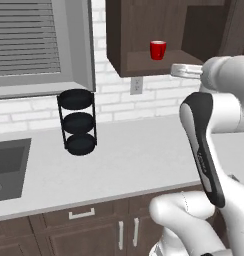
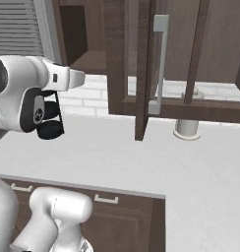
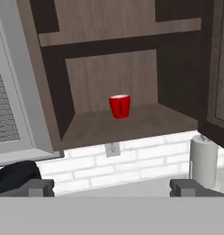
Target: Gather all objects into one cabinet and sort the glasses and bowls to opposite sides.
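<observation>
So the gripper [image 3: 112,188] has its two fingertips [image 3: 39,187] spread as wide apart as they go, nothing between them, nothing held. It's hanging in open air in front of the cabinet [image 3: 132,124], pointed at the shelf but well short of it.

Straight ahead of the gripper, a red mug [image 3: 120,106] stands upright on the cabinet's shelf, toward the back wall and roughly mid-width of the section you can see. It's alone there, with bare wood on both sides of it. From the left base view the same red mug [image 1: 157,50] sits on the bottom board of the cabinet [image 1: 139,65], with the arm's wrist off to its right and a little lower.

The cabinet's glass-paned door [image 2: 141,69] is swung open, seen at an angle in the right base view, with the grey bar handle [image 2: 159,64] running down it.

Under the cabinet there's a wall outlet [image 3: 112,149] on the white brick. Below the cabinet's right end, a paper towel roll [image 3: 204,158] stands on the counter [image 1: 129,160]. Left of the cabinet is a black three-tier rack [image 1: 78,121] on the counter, then the sink [image 1: 9,167] further left, with the window blinds [image 1: 26,37] above.
</observation>
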